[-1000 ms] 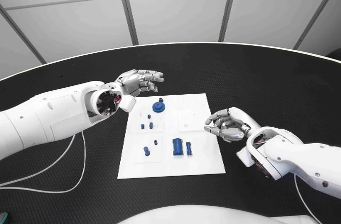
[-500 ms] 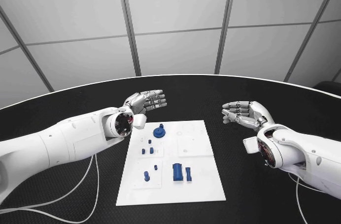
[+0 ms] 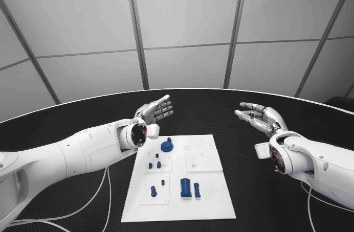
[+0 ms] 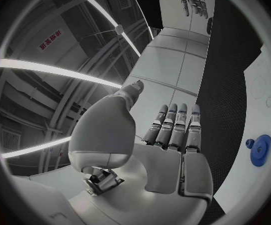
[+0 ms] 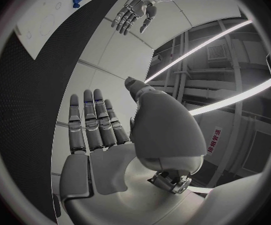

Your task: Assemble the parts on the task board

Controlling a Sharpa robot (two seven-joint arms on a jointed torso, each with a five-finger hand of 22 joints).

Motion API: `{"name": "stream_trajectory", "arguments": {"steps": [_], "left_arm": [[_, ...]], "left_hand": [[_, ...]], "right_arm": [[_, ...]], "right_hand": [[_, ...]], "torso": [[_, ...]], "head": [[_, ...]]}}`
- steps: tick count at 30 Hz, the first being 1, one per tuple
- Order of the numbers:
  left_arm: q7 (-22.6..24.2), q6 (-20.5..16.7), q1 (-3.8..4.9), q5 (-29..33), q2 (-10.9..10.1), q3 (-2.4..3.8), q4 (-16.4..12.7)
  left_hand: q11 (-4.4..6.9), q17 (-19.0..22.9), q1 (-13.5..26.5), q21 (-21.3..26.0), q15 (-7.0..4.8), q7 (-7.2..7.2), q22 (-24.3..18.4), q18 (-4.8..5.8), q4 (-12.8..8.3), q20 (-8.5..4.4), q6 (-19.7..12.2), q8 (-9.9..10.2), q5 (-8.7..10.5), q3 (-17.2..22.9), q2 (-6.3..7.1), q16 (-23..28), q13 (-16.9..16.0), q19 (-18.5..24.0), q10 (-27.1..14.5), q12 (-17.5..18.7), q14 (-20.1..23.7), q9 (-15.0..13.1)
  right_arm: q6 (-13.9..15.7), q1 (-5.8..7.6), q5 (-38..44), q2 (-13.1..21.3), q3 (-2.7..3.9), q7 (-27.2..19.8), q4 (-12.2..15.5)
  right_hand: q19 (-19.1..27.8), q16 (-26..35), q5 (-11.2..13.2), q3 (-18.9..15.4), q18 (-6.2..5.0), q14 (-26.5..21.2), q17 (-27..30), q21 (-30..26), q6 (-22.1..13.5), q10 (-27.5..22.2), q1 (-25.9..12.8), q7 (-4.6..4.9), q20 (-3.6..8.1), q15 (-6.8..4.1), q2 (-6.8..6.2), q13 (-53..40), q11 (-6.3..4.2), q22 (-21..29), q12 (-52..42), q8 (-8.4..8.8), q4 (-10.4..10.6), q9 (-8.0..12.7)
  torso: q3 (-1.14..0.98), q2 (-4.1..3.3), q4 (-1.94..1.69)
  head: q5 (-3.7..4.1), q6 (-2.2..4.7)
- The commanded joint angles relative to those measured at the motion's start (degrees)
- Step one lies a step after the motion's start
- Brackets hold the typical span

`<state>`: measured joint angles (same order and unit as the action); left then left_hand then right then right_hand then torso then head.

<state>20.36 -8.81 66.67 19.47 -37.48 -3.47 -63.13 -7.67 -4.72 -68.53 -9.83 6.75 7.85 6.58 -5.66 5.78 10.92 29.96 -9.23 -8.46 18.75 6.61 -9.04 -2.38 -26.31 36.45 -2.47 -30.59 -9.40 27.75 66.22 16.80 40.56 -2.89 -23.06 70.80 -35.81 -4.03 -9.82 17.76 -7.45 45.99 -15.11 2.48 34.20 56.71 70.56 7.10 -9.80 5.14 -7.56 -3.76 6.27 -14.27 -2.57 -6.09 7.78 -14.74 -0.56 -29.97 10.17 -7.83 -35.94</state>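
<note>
**K:** Both arms had moved, mostly level, since a second back. Right robot hand [image 3: 258, 117] was well above the task board's [image 3: 203, 191] right edge with fingers curled; left robot hand [image 3: 155, 109] sat just off the far-left corner. Half a second back they were already farther out. At this moment both hung well above the black surface [image 3: 88, 114], beyond the board's far edge, one to each side. (Whole head picture also shifted, so part of that was the camera tilting, not the things.)

**M:** Hand states?

**K:** Both empty, fingers straight and spread, palms turned roughly toward each other. Wrist views agreed: nothing in either palm.

**M:** Parts?

**K:** All on the board, same layout in every frame. Round blue part [image 3: 167, 146] near the far end, small blue pegs [image 3: 154, 165] mid-left, two pegs [image 3: 153, 191] lower left, a thick blue cylinder [image 3: 185, 187] with a thin one [image 3: 197, 190] just beside it near the near end. Couldn't tell seated from loose at that size.

**M:** So which stage?

**K:** Fit either one: hands pulled clear between picks, or backed off with the board finished. Pictures didn't settle it.

**M:** Advice if it went back in?

**K:** My judgement: come down from straight above, keep fingers apart until over one part, mind the two cylinders' tight spacing.
</note>
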Motion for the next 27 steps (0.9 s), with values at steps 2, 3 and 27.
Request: {"name": "stream_trajectory", "arguments": {"steps": [2,3,27], "left_arm": [[0.47,-1.77,-0.33,-0.98,-0.35,0.17,-1.34],[0.67,-2.50,-0.46,-1.38,-0.50,0.24,-1.90],[9.31,-34.82,-6.42,-19.20,-7.11,3.42,-26.45]], "left_hand": [[7.67,4.72,23.64,9.83,-6.75,-7.85,-6.58,5.66,-5.78,-10.92,-29.96,9.23,8.46,-18.75,-6.61,9.04,2.38,26.31,-36.45,2.47,30.59,9.40],[7.67,4.72,25.38,9.83,-6.75,-7.85,-6.58,5.66,-5.78,-10.92,-29.96,9.23,8.46,-18.75,-6.61,9.04,2.38,26.31,-36.45,2.47,30.59,9.40],[7.67,4.72,68.53,9.83,-6.75,-7.85,-6.58,5.66,-5.78,-10.92,-29.96,9.23,8.46,-18.75,-6.61,9.04,2.38,26.31,-36.45,2.47,30.59,9.40]], "right_arm": [[1.50,-0.56,-1.54,0.37,0.27,-0.62,1.77],[2.15,-0.80,-2.20,0.54,0.38,-0.89,2.52],[16.37,-6.06,-16.80,4.13,2.89,-6.74,19.16]], "right_hand": [[35.81,4.03,9.82,-17.76,7.45,-45.99,15.11,-2.48,-34.20,-56.71,-24.73,-7.10,9.80,-5.14,7.56,3.76,-6.27,14.27,2.57,6.09,-7.78,14.74],[35.81,4.03,9.82,-17.76,7.45,-45.99,15.11,-2.48,-34.20,-56.71,-26.49,-7.10,9.80,-5.14,7.56,3.76,-6.27,14.27,2.57,6.09,-7.78,14.74],[35.81,4.03,9.82,-17.76,7.45,-45.99,15.11,-2.48,-34.20,-56.71,-70.56,-7.10,9.80,-5.14,7.56,3.76,-6.27,14.27,2.57,6.09,-7.78,14.74]], "torso": [[0.05,-0.16,-1.01],[0.07,-0.20,-1.39],[0.56,-1.22,-10.17]], "head": [[0.81,0.10],[1.10,0.16],[7.83,1.56]]}}
